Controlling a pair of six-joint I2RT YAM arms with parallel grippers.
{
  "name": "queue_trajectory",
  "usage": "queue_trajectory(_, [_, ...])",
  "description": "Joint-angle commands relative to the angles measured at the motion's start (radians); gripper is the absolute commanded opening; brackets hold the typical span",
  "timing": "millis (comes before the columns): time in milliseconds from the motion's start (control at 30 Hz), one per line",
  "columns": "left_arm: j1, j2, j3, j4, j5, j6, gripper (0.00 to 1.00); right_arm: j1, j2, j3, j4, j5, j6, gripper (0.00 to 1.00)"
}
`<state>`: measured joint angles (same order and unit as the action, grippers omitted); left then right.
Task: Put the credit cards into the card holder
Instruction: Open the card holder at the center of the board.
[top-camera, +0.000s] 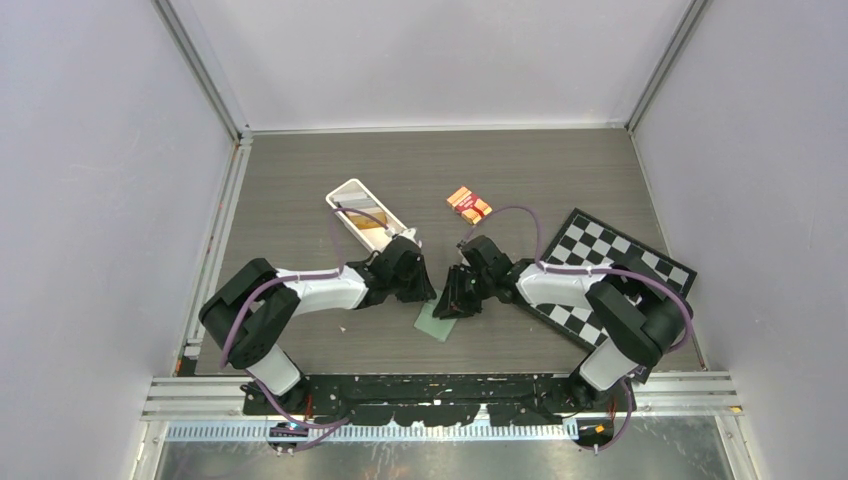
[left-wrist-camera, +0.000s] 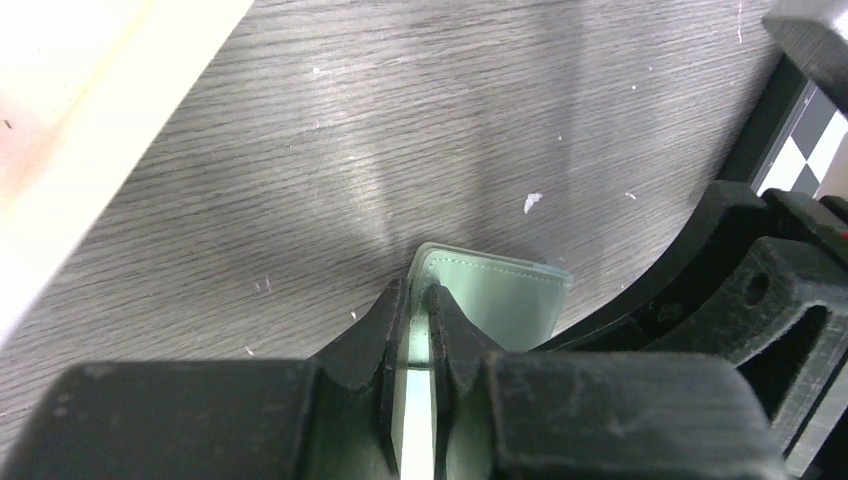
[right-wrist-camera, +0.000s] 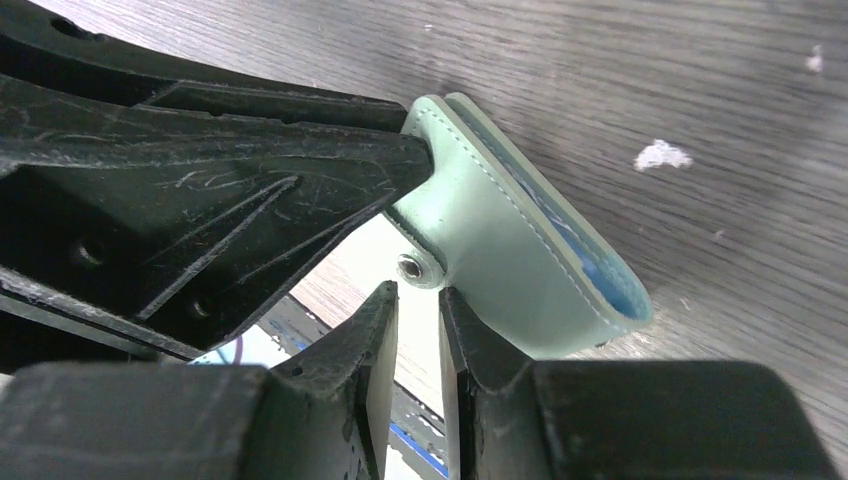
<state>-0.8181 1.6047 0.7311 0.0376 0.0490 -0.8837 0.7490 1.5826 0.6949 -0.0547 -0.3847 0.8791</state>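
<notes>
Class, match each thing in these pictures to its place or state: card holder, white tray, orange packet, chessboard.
Things:
1 card holder
2 white tray
3 orange packet
4 chessboard

Places or states:
A beneath the right arm
B pinched by the left gripper
C lying by itself on the table
D holding a tan card

Pairs: 1-B, 2-D, 3-C, 4-A.

White links, black joints on left arm (top-camera: 320, 290) and right arm (top-camera: 560, 286); looping purple cables (top-camera: 511, 210); scuffed black tool fingers (left-wrist-camera: 360, 345)
</notes>
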Motion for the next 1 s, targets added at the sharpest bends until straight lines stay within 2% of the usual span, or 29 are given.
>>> queue_trajectory(0, [-0.041, 0.035, -0.020, -0.064, 0.017, -0.013, 0.00, 0.011, 0.054, -0.043, 0.193, 0.104, 0.078, 0.27])
queue_trajectory(300, [-0.046, 0.037, -0.027, -0.065, 0.012, -0.021, 0.00, 0.015, 0.045, -0.081, 0.276, 0.198, 0.158, 0.25])
queue_trajectory(500, [-0.046, 0.026, -0.033, -0.067, 0.004, -0.022, 0.00, 0.015, 0.042, -0.108, 0.321, 0.254, 0.191, 0.19])
queue_trajectory(667, [-0.046, -0.013, -0.014, -0.079, -0.002, 0.011, 0.00, 0.015, -0.035, -0.137, 0.298, 0.308, 0.193, 0.12])
queue_trajectory(800, [-0.046, -0.065, 0.041, -0.151, -0.016, 0.060, 0.09, 0.014, -0.128, -0.166, 0.259, 0.360, 0.175, 0.08])
queue_trajectory(967, [-0.046, -0.142, 0.093, -0.270, -0.078, 0.124, 0.28, 0.013, -0.177, -0.160, 0.192, 0.363, 0.151, 0.07])
